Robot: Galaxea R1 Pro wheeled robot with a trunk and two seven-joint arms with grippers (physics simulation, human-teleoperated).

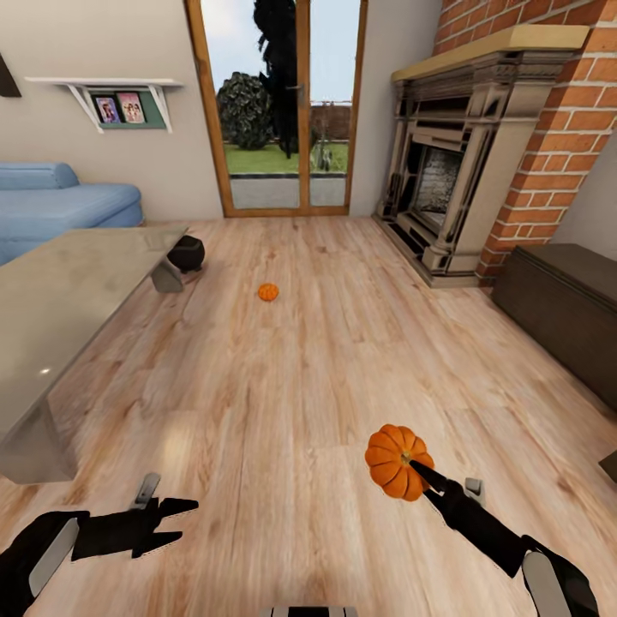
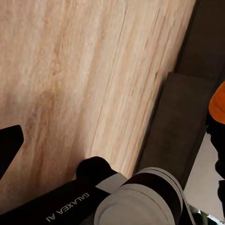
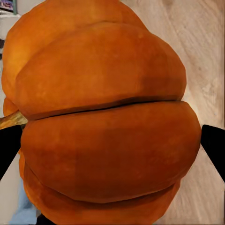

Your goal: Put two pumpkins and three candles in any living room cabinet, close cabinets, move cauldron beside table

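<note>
My right gripper [image 1: 410, 469] is shut on an orange pumpkin [image 1: 394, 461], held above the wood floor at the front right. In the right wrist view this pumpkin [image 3: 103, 117] sits between the black fingertips [image 3: 213, 145]. A second pumpkin [image 1: 268, 292] lies on the floor further ahead. The black cauldron [image 1: 186, 254] stands on the floor by the far corner of the grey table [image 1: 68, 291]. The dark brown cabinet [image 1: 557, 300] runs along the right wall, fronts shut. My left gripper [image 1: 171, 523] hangs open and empty at the front left. The candles are out of view.
A brick fireplace [image 1: 463, 171] stands at the back right and a glass door [image 1: 274, 111] at the back. A blue sofa [image 1: 60, 206] sits behind the table. Open wood floor [image 1: 283, 386] stretches between table and cabinet.
</note>
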